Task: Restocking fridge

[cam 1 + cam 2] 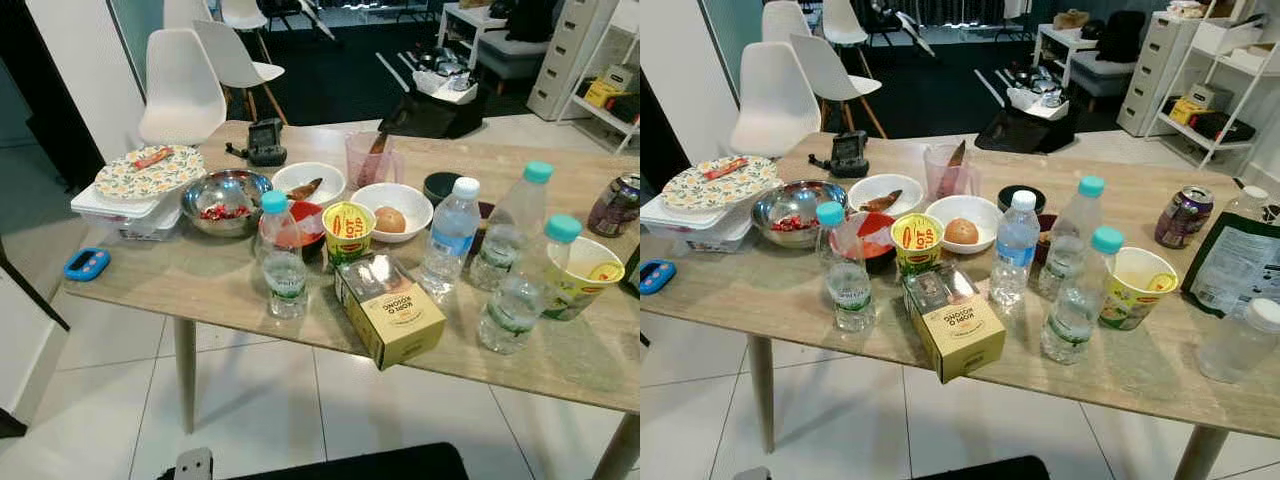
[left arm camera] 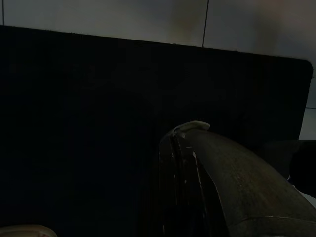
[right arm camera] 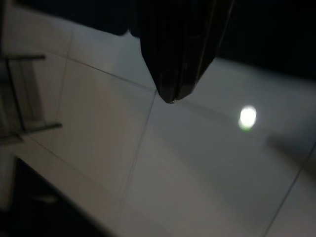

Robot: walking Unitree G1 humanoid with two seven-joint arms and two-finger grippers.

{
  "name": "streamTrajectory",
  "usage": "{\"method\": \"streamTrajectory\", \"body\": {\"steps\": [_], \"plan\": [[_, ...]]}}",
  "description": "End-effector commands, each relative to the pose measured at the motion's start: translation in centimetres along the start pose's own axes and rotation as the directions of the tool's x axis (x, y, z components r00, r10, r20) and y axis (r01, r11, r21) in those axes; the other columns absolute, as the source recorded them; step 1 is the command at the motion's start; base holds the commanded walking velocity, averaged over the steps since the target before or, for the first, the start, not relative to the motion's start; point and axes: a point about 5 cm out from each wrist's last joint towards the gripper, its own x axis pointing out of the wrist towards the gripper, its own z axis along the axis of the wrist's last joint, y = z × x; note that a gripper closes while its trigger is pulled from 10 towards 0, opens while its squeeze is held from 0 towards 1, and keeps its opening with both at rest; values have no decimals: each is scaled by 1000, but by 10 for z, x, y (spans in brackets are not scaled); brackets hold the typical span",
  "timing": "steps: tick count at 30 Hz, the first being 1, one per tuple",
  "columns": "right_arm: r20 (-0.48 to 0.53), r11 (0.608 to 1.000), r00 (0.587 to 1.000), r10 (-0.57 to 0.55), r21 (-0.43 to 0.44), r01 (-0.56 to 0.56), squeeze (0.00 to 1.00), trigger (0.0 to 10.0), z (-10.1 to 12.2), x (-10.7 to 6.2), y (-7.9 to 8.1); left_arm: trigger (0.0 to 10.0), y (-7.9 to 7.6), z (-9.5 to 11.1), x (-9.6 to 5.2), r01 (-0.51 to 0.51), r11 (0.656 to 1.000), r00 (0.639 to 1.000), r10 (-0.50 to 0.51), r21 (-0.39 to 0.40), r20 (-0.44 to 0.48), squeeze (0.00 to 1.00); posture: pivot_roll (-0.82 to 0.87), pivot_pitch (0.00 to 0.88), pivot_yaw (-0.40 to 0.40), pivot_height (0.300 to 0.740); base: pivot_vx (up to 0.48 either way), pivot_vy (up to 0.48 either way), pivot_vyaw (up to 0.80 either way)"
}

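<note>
Nearest the camera, a yellow cardboard box [image 1: 390, 309] is lying flat at the front edge of the pale wooden table [image 1: 180, 280], its long axis running slantwise from the table's middle toward the robot's right. Just beside it to the left, a clear plastic water bottle with a teal cap [image 1: 283, 257] is standing upright; a white-capped bottle [image 1: 448, 238] and two more teal-capped ones [image 1: 519, 288] are standing to its right, with a yellow noodle cup [image 1: 348, 231] touching the box's far end.

Both arms are hanging idle below the table. The left pincer [image 2: 190, 148] is showing dark against something black, its fingers seemingly pressed together; the right pincer [image 3: 173, 74] is pointing at the tiled floor [image 3: 187, 163], and whether its fingers are apart cannot be told.

Judging from this, nothing is being held yet. The box and the left bottle are lying forward and above both pincers, roughly central, slightly nearer the left arm.
</note>
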Motion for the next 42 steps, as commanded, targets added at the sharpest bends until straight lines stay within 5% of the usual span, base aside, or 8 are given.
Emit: {"method": "streamTrajectory", "body": {"steps": [1, 10, 11, 19, 34, 40, 41, 42], "plan": [[65, 995, 996, -67, 76, 62, 0, 10000, 17, 1, -7, 10000, 1, -2, -1, -3, 1000, 1000, 3, -5, -6, 0, -15, 0, -19, 740, 0, 0, 0], [382, 938, 895, -228, 333, 97, 302, 10000, 123, -15, -31, 10000, 3, 0, -1, -4, 1000, 1000, 4, -14, 2, 0, -15, 0, -18, 740, 0, 0, 0], [433, 907, 870, -236, 418, 38, 1000, 10000, 145, -22, -32, 10000, 3, 0, -1, -3, 1000, 1000, 3, -14, 3, 0, -12, 0, -18, 740, 0, 0, 0], [826, 603, 558, -82, 487, -632, 1000, 10000, 262, -92, -19, 10000, 2, 0, -1, 0, 1000, 1000, 0, -17, 5, 0, -10, 0, -20, 740, 0, 0, 0], [756, -109, -536, 375, -539, -835, 1000, 10000, 284, -231, 85, 10000, 0, -2, -1, 11, 1000, 1000, -11, -25, 3, 0, -3, 0, -30, 740, 0, 0, 0], [632, -175, -629, 453, -628, -758, 1000, 10000, 274, -244, 96, 10000, 1, -4, -1, 10, 1000, 1000, -10, -26, -1, 0, 1, 0, -33, 740, 0, 0, 0], [582, -170, -635, 508, -656, -736, 353, 10000, 270, -244, 99, 10000, 1, -4, -1, 10, 1000, 1000, -10, -25, -2, 0, 0, 0, -34, 740, 0, 0, 0], [582, -170, -635, 508, -656, -736, 353, 10000, 270, -244, 99, 10000, 1, -4, -1, 10, 1000, 1000, -10, -25, -2, 0, 0, 0, -34, 740, 0, 0, 0]]}}
